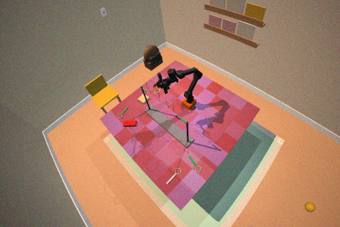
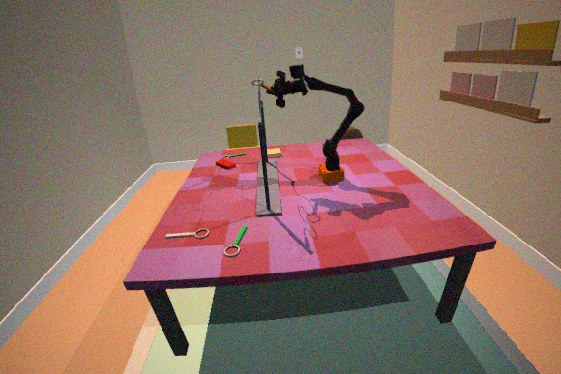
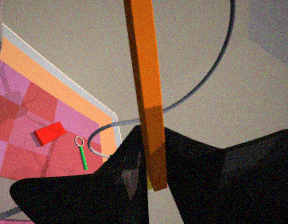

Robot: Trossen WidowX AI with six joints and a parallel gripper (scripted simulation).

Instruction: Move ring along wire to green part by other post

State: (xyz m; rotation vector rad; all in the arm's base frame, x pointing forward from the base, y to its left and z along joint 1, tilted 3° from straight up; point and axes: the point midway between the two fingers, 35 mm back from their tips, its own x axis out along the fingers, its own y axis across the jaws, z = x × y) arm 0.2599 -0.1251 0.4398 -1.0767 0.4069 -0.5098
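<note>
Reaching out high from the bench (image 1: 228, 103) (image 2: 387, 223), tool (image 1: 162, 85) (image 2: 275, 90) (image 3: 145, 129) clamped on the orange handle (image 1: 156, 88) (image 2: 266, 87) (image 3: 147, 75) — close by the looping wire (image 1: 170, 107) (image 3: 215, 67).

The counter (image 1: 164, 159) (image 2: 310, 262) is wearing a patchwork of squares in red, pink and mauve. The ring's handle (image 1: 156, 87) (image 2: 266, 88) (image 3: 147, 80) is showing orange, turning darker brown toward its lower end in the wrist view, while the fingers are showing black. The arm (image 1: 194, 84) (image 2: 347, 117) is also showing black, above an orange base (image 1: 185, 105) (image 2: 333, 175). Both posts (image 1: 187, 132) (image 1: 146, 100) are looking near-black, rising from a grey plate (image 1: 170, 126) (image 2: 268, 194). A block (image 1: 129, 123) (image 2: 225, 164) (image 3: 49, 133) is glowing plain bright red, and another block (image 1: 143, 98) (image 2: 274, 153) is showing pale cream. The chair (image 1: 105, 96) (image 2: 242, 136) is showing yellow, and the floor (image 1: 73, 147) (image 2: 111, 214) is looking peach-orange.
</note>
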